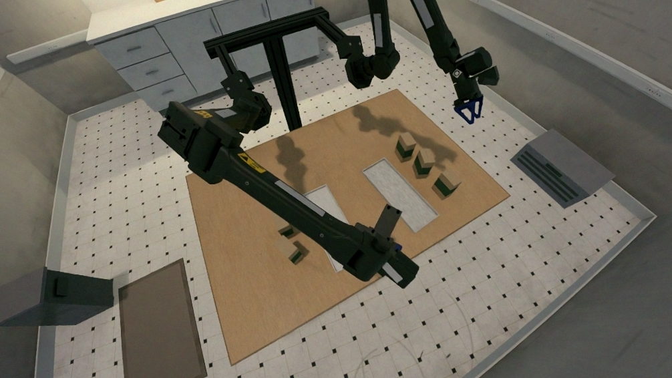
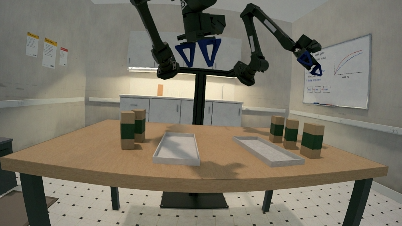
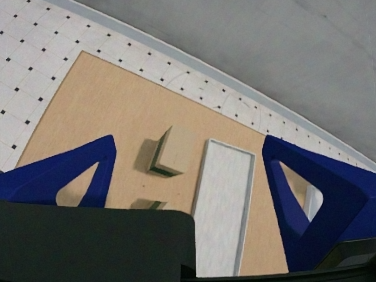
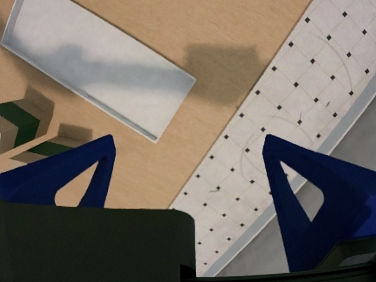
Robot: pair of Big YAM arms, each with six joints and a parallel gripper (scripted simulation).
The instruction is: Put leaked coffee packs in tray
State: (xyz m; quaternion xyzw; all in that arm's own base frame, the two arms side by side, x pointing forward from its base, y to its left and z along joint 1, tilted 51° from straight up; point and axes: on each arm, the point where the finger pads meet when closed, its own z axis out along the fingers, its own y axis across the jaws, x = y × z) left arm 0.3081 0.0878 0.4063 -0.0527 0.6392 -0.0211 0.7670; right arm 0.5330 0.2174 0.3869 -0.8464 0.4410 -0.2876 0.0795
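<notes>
Five tan packs with green bands stand upright on the bench. Three, front [image 1: 445, 185] [image 2: 311, 140] [image 3: 177, 155], middle [image 1: 424, 164] [image 2: 291, 133] and back [image 1: 405, 147] [image 2: 276, 129], stand beside the right-hand tray [image 1: 399, 192] [image 2: 288, 163] [image 3: 222, 205]. Two, front [image 1: 295, 255] [image 2: 127, 130] and back [image 1: 287, 230] [image 2: 140, 126], stand beside the left-hand tray [image 1: 326, 200] [image 2: 176, 162] [image 4: 125, 65]. Both trays are empty. My left gripper [image 1: 474, 119] [image 2: 315, 72] [image 3: 189, 143] is open, high up at picture right. My right gripper [image 2: 200, 66] [image 4: 189, 142] is open, high above the bench's front middle. Softness cannot be seen.
The wooden bench [image 1: 262, 324] [image 2: 194, 182] bears everything. The dark robot stand [image 1: 282, 79] [image 2: 199, 98] rises behind it. The right arm stretches across the top view and hides part of the left-hand tray.
</notes>
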